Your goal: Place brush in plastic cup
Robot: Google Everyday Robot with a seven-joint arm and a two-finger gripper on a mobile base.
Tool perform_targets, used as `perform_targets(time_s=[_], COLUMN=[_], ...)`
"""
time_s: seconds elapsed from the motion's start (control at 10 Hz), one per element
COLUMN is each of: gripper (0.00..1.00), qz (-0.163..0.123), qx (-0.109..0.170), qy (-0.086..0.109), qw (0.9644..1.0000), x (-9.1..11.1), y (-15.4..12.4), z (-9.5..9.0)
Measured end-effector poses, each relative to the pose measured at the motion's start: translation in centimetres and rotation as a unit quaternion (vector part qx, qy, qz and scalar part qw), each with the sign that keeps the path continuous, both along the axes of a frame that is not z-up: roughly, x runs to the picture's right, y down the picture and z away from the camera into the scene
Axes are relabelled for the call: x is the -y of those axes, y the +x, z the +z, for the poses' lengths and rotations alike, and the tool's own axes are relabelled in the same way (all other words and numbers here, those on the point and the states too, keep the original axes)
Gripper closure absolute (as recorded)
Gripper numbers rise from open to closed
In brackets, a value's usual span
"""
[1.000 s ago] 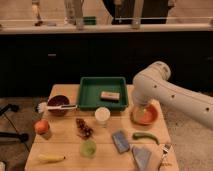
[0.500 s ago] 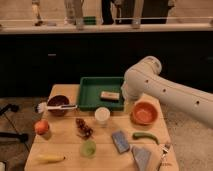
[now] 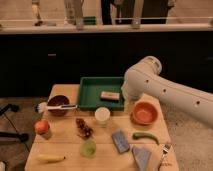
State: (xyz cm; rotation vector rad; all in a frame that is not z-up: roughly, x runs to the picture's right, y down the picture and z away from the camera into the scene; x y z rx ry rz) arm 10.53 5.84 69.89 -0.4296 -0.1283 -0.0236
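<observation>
We find the gripper [image 3: 129, 101] spread wide and empty at the tray's [image 3: 90, 95] right edge. The brush [image 3: 56, 106] lies well apart from it, across the dark bowl [image 3: 59, 100].

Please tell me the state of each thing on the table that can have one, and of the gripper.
brush: lying across the dark bowl, not held.
plastic cup: upright, no brush in it.
white cup: upright.
orange bowl: upright, looks empty.
green tray: holds one small block.
gripper: open, holding nothing, at the tray's right edge.
</observation>
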Motion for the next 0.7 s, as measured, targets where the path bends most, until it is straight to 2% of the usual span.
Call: perform_targets(time_s=[0.3,0.5,0.7], gripper=[0.20,0.20,0.20], qz=[0.011,0.026,0.041], qx=[-0.004,-0.001,0.010], qy=[0.007,0.022,0.038], qw=[0.9999,0.9994,0.9984], x=[0.0,0.8,2.0], y=[-0.1,-2.5,-6.3], z=[0.2,0.5,0.8])
